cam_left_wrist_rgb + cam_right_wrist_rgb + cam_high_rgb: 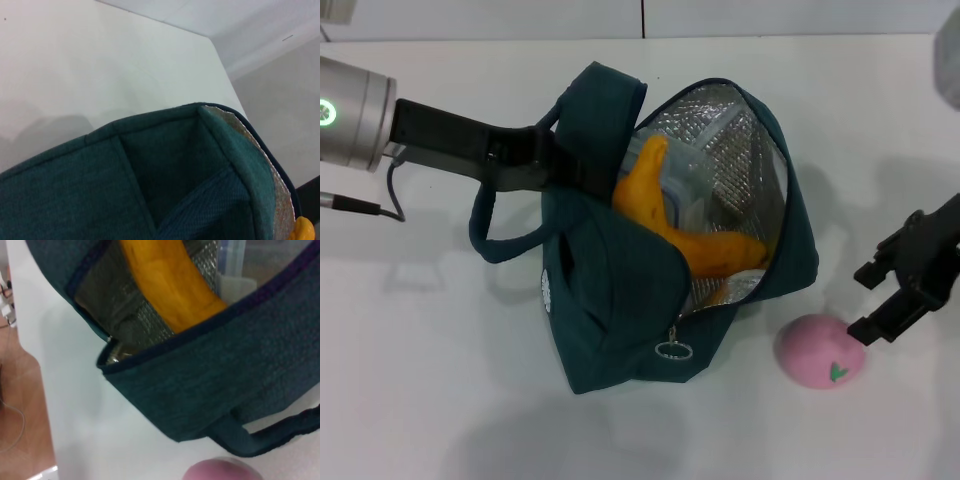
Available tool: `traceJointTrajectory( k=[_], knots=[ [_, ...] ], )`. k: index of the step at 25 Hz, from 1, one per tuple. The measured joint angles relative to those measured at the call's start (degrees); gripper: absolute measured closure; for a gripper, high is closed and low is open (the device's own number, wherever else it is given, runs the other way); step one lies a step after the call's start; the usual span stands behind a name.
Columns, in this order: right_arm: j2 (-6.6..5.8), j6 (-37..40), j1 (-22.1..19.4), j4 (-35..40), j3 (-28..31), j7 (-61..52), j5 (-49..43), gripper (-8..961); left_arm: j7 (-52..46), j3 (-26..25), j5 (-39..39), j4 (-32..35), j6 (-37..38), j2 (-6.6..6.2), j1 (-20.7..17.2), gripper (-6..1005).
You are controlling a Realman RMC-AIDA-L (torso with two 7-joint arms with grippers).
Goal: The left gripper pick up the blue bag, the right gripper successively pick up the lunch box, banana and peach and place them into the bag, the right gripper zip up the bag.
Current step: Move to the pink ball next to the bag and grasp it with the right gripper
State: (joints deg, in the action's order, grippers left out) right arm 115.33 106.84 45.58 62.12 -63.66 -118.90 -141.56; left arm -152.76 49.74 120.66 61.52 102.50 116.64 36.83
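Head view: left tool (570,165) clenched on blue bag (620,300) rim; banana (685,225), lunch box (695,185) inside; right tool (892,297) released, just beside peach (822,350) on bench (420,380)

The left tool (582,172) grips the blue bag's (610,290) rim, holding it agape; banana (685,225) and lunch box (688,185) lie inside. The right tool (868,300), fingers spread, hovers just beside the peach (820,350) on the bench (440,380).

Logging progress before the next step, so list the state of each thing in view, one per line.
blue bag: unzipped, mouth held open
banana: inside the bag
lunch box: inside the bag, under the banana
peach: on the table, outside the bag
left hand: holding the bag's rim
right hand: open, empty, beside the peach
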Motion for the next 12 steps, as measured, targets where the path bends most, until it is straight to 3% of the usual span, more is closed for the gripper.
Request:
traceJointTrajectory(
  k=[12],
  knots=[
    [0.51,-7.8,2.7,-8.6,-6.8,-0.1,3.2,156,0.0,0.0,-0.2,-0.4,-0.1,-0.10,0.0,960]
  ],
)
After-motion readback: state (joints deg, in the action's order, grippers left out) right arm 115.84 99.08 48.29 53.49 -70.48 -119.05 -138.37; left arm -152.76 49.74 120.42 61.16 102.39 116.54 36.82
